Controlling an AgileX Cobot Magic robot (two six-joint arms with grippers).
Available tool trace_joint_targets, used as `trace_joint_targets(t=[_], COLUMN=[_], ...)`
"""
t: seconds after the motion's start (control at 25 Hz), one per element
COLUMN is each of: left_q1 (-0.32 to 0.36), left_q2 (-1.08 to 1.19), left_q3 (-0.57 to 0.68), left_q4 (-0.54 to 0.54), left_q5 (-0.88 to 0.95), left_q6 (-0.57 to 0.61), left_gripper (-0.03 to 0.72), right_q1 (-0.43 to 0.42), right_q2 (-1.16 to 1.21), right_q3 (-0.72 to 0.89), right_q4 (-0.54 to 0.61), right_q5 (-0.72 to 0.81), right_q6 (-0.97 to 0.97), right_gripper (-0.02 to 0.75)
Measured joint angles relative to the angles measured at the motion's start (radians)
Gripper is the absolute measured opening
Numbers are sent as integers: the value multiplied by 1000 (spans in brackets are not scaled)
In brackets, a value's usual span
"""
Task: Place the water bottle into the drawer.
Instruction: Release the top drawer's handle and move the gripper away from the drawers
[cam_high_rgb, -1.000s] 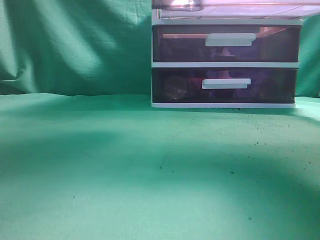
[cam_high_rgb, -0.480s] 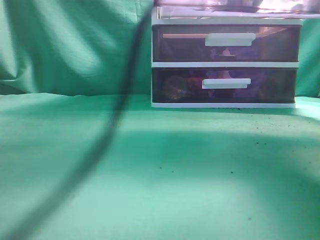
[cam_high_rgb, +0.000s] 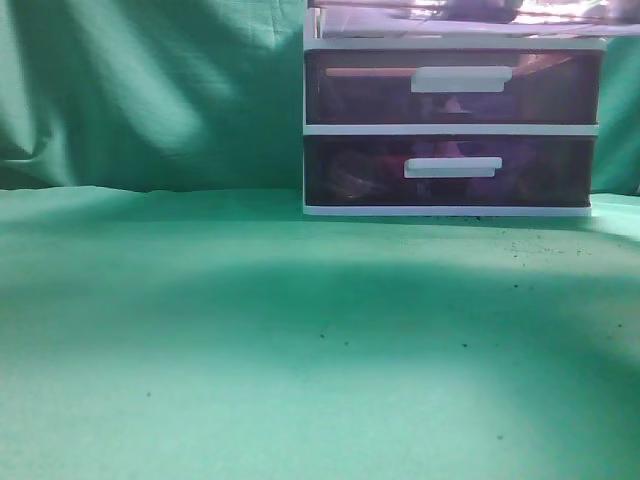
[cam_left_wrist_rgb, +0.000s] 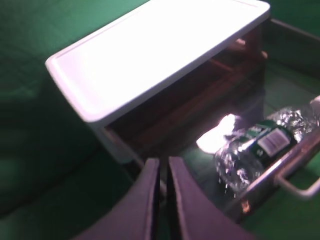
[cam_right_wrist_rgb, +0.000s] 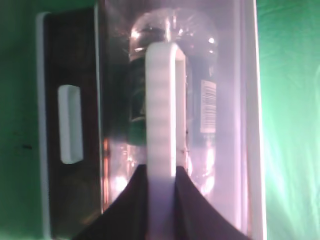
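Exterior view only catches the white-framed unit (cam_high_rgb: 455, 128) front-on: two lower drawers (cam_high_rgb: 452, 88) shut, the top one cut off at the frame edge, no arms visible. Left wrist view fills that in: the drawer (cam_left_wrist_rgb: 280, 172) is pulled out from under the white top (cam_left_wrist_rgb: 155, 50), and the water bottle (cam_left_wrist_rgb: 260, 145) lies on its side inside it, clear crinkled plastic, dark green label with a white barcode patch. Bottle sits ahead and right of the left gripper (cam_left_wrist_rgb: 163, 172), not touching; those fingers are together, nothing between them. Right wrist view looks through the drawer front: right gripper (cam_right_wrist_rgb: 161, 172) is clamped on the white bar handle (cam_right_wrist_rgb: 162, 107), with the bottle directly behind the handle.
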Motion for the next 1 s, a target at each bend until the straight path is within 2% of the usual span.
trace_joint_targets(t=[0.12, 0.24, 0.36, 0.6, 0.72, 0.84, 1.0], left_q1=[0, 2, 2, 2, 2, 2, 2], left_q2=[-85, -188, -338, -624, -715, -776, -804], left_q3=[0, 86, 288, 701, 835, 893, 906], left_q4=[-4, -22, -78, -260, -328, -348, -350], left_q5=[159, 196, 115, -58, -84, -100, -133], left_q6=[2, 0, -13, -16, -18, -18, -18], left_gripper=[0, 0, 0, 0, 0, 0, 0], right_q1=[0, 0, 0, 0, 0, -2, -2], right_q2=[27, 78, 155, 346, 427, 476, 496], right_q3=[-53, -128, -220, -448, -550, -613, -644], right_q4=[20, 22, 22, 27, 31, 33, 36], right_q5=[0, 11, 26, 46, 62, 75, 82], right_q6=[-32, -59, -73, -78, -79, -80, -80], right_gripper=[88, 88, 88, 88, 88, 88, 88])
